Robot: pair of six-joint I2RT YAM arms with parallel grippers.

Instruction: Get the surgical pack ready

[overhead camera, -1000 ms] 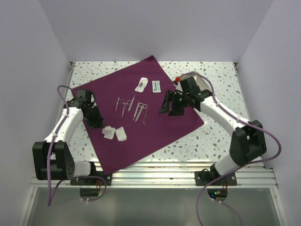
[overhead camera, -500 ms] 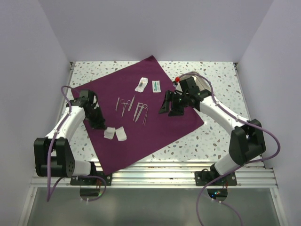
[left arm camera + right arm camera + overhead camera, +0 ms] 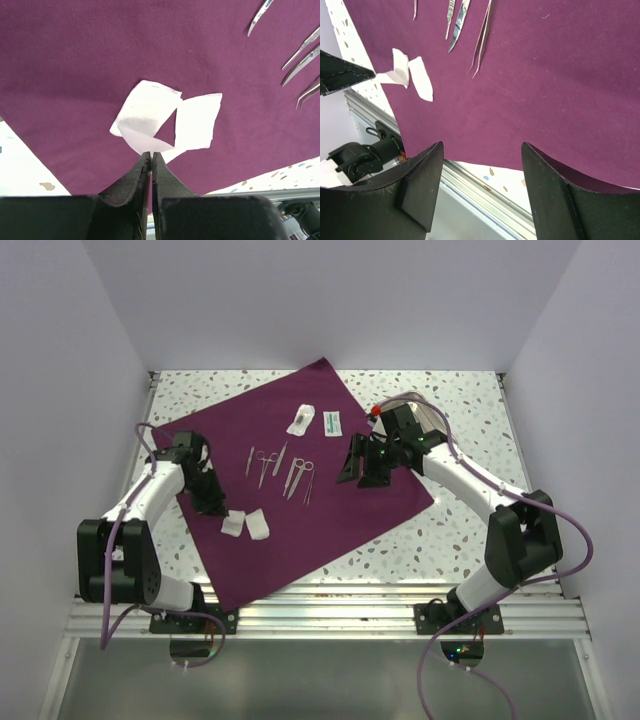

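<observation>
left gripper [image 3: 151,156] low over the surgical pack [image 3: 330,510], at its left side, jaws pinched on a gauze square [image 3: 145,107] corner; right gripper [image 3: 481,146] above the pack's right side, jaws wide, empty; pack spread flat on speckled table [image 3: 460,390], pale walls [image 3: 300,300] around it
</observation>
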